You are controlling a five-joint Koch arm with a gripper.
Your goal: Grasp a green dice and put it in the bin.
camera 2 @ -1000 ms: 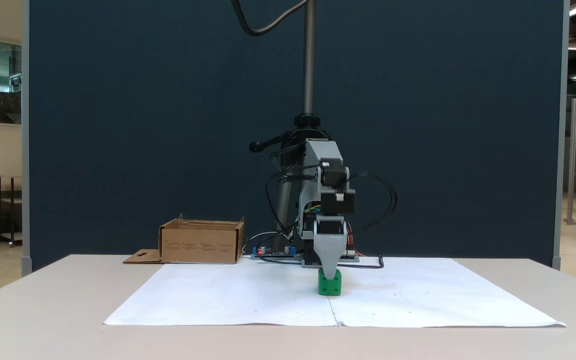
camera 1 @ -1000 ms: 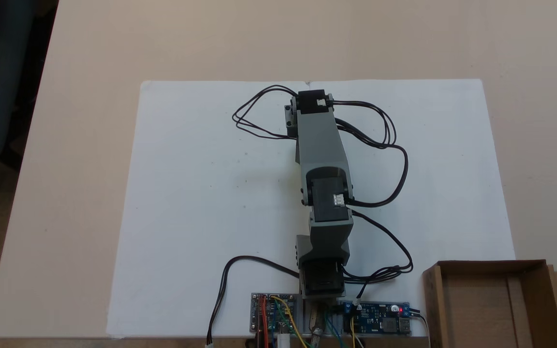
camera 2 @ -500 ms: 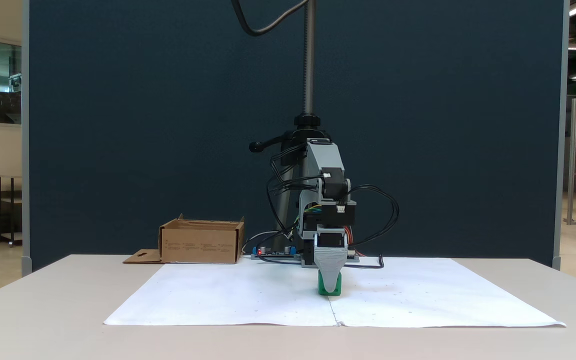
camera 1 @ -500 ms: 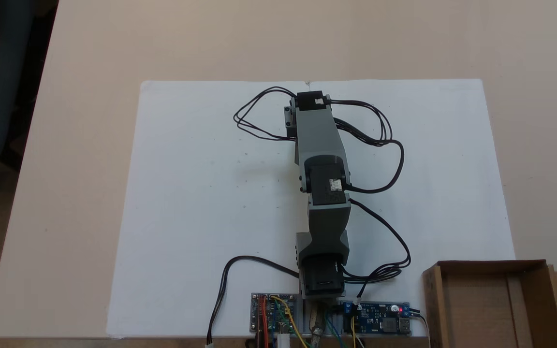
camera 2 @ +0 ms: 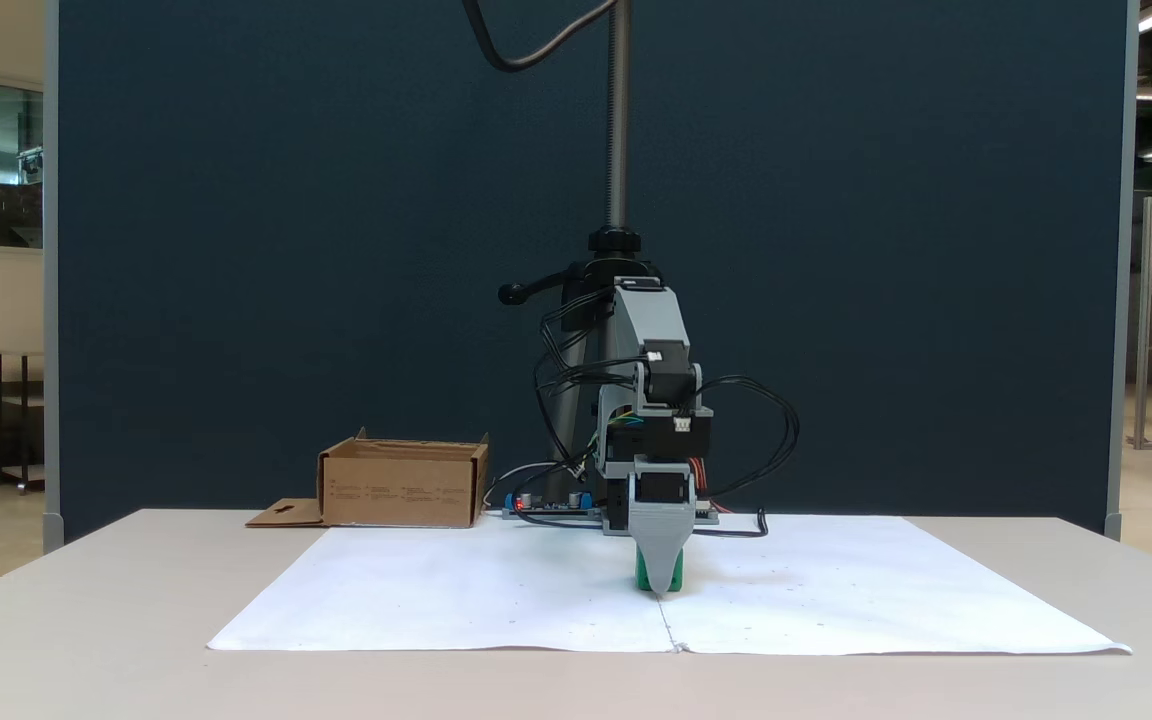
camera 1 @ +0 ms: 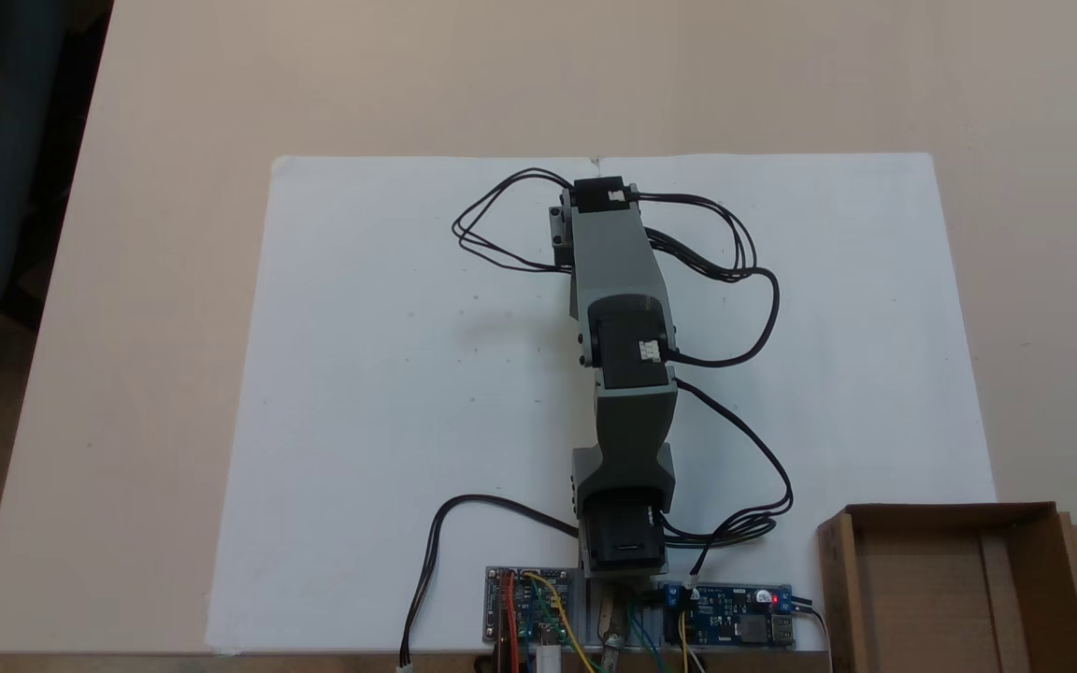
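Hanging tip-down, gripper (camera 2: pixel 660 590) sits right in front of green dice (camera 2: pixel 674 578) on white paper (camera 2: pixel 436 590); jaw state unreadable. Bin (camera 2: pixel 401 484) well apart.

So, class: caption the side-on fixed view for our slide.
Gripper lowered over the green dice on white paper; bin waits behind.

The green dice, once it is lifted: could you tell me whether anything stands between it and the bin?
Nothing visible does. The green dice sits on the white paper under the gripper; the bin stands open-topped at the table's back left in that fixed view, bare surface between.
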